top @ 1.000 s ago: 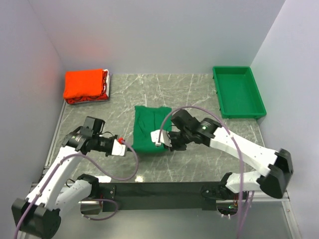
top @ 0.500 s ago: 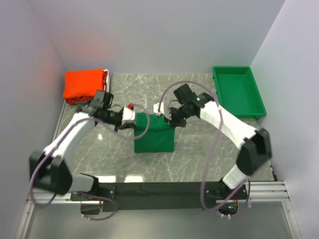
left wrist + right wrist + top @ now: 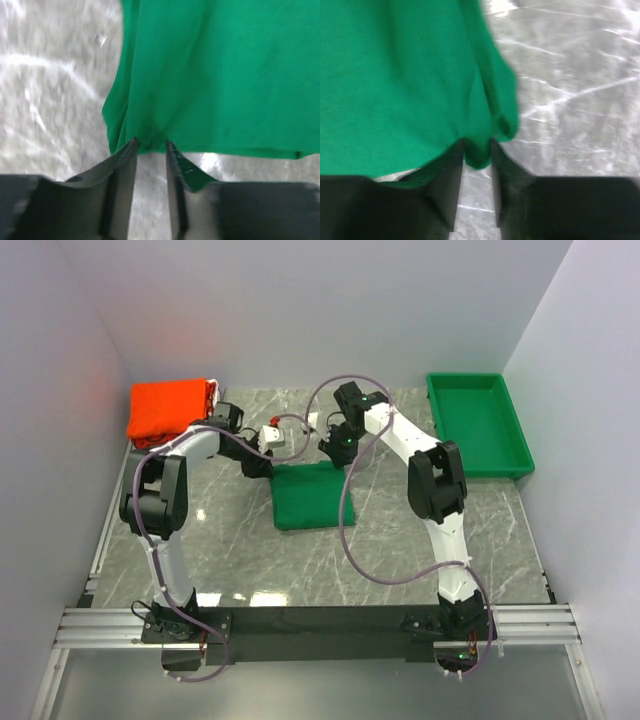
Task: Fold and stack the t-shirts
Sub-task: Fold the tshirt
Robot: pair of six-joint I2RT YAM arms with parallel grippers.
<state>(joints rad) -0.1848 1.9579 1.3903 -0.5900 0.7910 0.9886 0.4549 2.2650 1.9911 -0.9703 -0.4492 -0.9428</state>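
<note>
A grey marbled counter [image 3: 430, 540] is seen from above, closed in on three sides by pale walls [image 3: 300, 310]. A dark green t-shirt [image 3: 312, 498], folded into a neat rectangle, lies flat near the middle of the counter, a little left of centre. A stack of folded orange-red t-shirts [image 3: 168, 410] sits in the far left corner, well apart from the green one. A rigid green tray [image 3: 478, 430] sits in the far right corner. The left arm [image 3: 195, 445] runs up the left side and bends in toward the far left corner of the green t-shirt. The right arm [image 3: 405, 445] runs up the right half and bends in toward the shirt's far right corner, so the two wrists face each other across its far edge. In the left wrist view the left jaws stand slightly parted. Bare counter shows in the gap between the dark fingers [image 3: 122, 180], and the shirt's edge puckers right at their tips. In the right wrist view the right jaws are also parted by a narrow gap, and a small fold of the shirt's edge hangs between the fingertips [image 3: 445, 190]. Both close views are blurred, so whether the cloth touches the pads cannot be told. Lilac cables [image 3: 347, 530] loop from the arms over the counter.
</note>
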